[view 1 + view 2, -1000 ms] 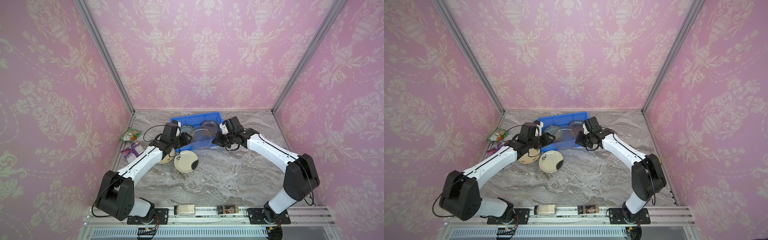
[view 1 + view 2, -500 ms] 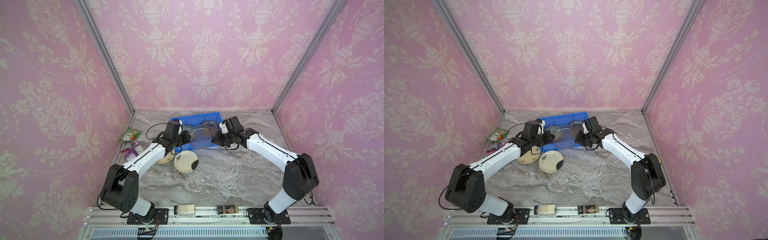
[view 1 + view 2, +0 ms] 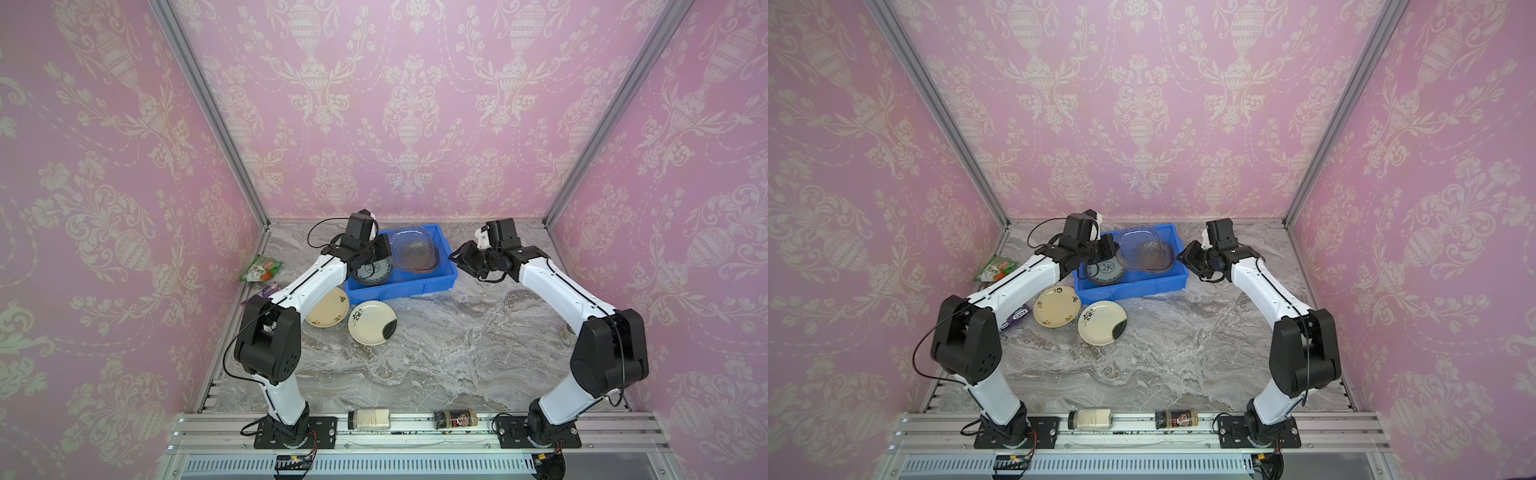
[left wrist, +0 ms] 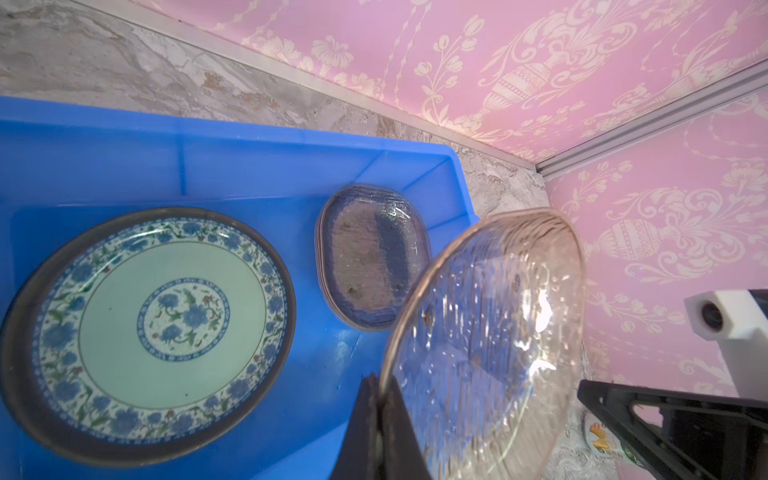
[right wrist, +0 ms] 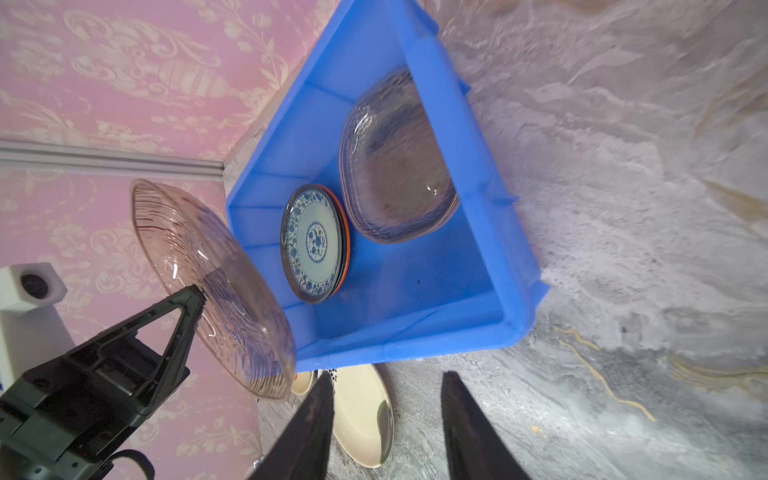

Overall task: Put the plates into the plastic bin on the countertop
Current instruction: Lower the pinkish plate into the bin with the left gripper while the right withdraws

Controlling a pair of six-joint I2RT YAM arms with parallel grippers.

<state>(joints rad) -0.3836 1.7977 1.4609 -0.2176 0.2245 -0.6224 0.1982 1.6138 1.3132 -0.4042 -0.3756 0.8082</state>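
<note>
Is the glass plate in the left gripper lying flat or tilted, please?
Tilted: the left gripper pinches the glass plate by its rim, slanted above the blue bin.

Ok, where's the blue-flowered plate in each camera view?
Top view: blue-flowered plate in the blue bin's left half.
Top view: same place, bin's left half.
Left wrist: in the bin, beside the stacked glass plates.
Right wrist: in the bin, beside that stack.
Shared landmark: the blue bin.
</note>
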